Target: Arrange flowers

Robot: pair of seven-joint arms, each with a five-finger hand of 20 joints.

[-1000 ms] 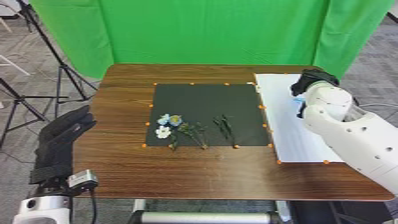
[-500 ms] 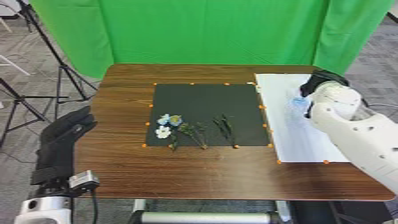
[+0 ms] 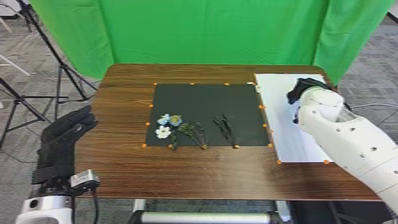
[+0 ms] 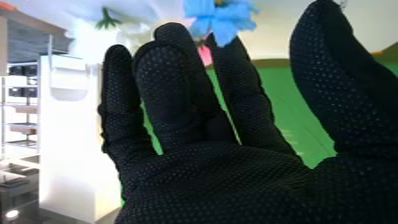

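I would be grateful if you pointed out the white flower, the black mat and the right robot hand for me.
White flower (image 3: pixel 163 132): head view, on its blossom.
Black mat (image 3: pixel 209 102): head view, on its bare surface.
Right robot hand (image 4: pixel 213 175): right wrist view, on its palm.

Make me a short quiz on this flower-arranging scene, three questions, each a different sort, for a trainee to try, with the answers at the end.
1. Which of the robot's hands is over the white sheet?
2. True or false: the white flower lies on the white sheet.
3. Pick one. In the right wrist view, the large flower by the gloved fingers is: a) yellow, b) blue, c) white.

Key: 1. The right hand. 2. False; the white flower lies on the dark mat. 3. b) blue.
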